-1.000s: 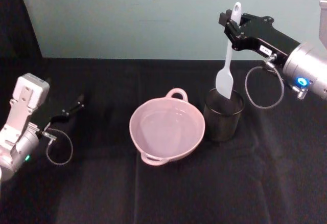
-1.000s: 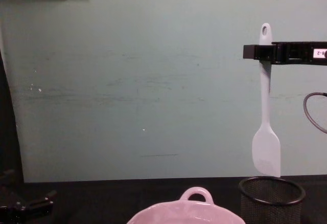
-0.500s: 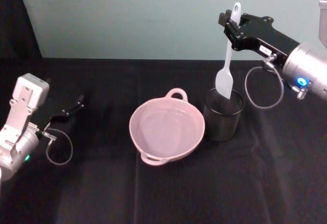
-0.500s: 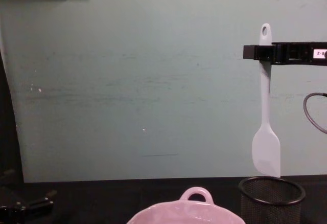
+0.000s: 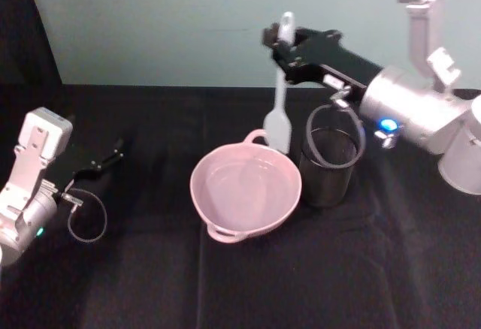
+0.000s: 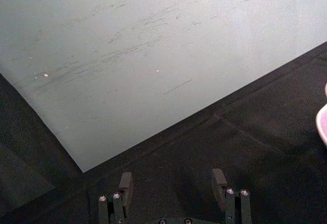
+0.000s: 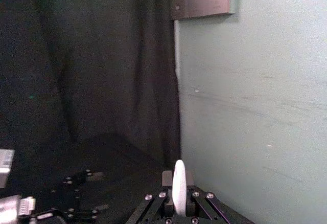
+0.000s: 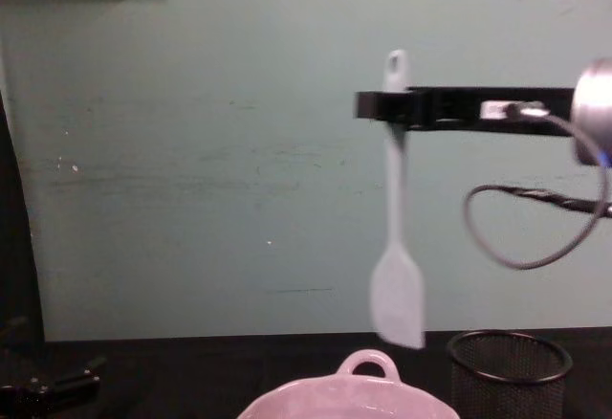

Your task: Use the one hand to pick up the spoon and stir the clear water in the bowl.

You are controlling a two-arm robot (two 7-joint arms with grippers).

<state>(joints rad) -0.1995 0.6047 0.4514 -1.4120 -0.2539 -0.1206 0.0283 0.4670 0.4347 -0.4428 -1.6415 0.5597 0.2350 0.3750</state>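
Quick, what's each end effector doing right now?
Left end effector: open, holding nothing, low at the table's left.
Right end effector: closed on the spoon's handle, above the bowl's far rim.

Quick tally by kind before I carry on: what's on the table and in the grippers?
pink bowl: 1
white spoon: 1
black mesh cup: 1
grippers: 2, left gripper open, right gripper shut on the spoon
Total: 5

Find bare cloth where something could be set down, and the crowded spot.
Free: the wide front strip of cloth before the bowl; the stretch between the parked left pincer and the bowl; the cloth right of the mesh cup. Crowded: bowl and cup stand close, the right pincer holding the spoon over them.
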